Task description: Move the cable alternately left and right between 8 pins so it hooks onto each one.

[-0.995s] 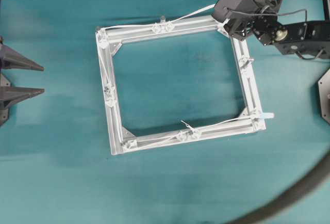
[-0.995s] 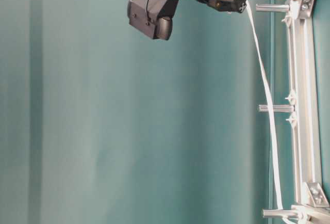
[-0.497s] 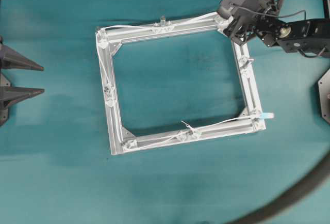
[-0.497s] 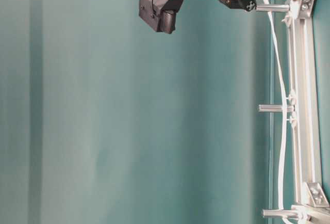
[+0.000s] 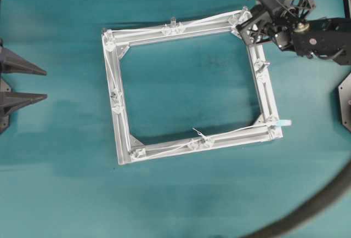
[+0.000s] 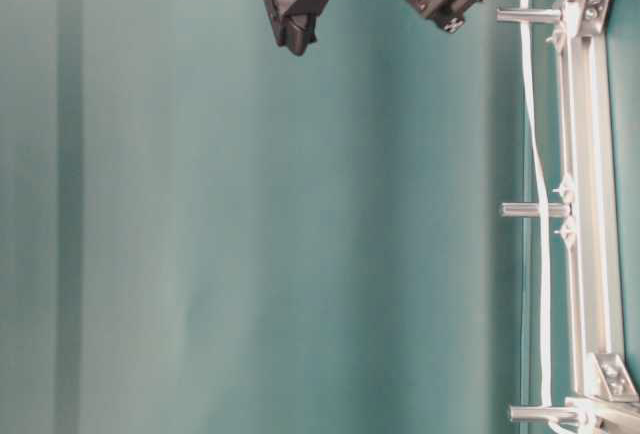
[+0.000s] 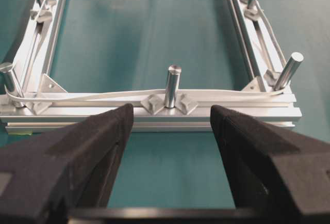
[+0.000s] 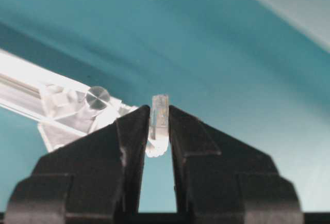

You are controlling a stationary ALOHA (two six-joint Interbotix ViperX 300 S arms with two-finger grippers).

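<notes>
The rectangular aluminium frame lies in the middle of the teal table, with short pins standing round it. The white cable runs from the front right corner along the front, left and back rails to the back right corner. There my right gripper is shut on the cable's plug tip, just beside the corner pin. From table level the cable hangs close to the pins. My left gripper is open and empty at the table's left edge, facing the left rail's middle pin.
A thick dark hose curves across the front right corner of the table. A dark mount sits at the right edge. Teal cloth shows inside the frame.
My right gripper has carried the cable end right and down to the back right corner. The cable, which slanted up off the back rail, now lies along it.
</notes>
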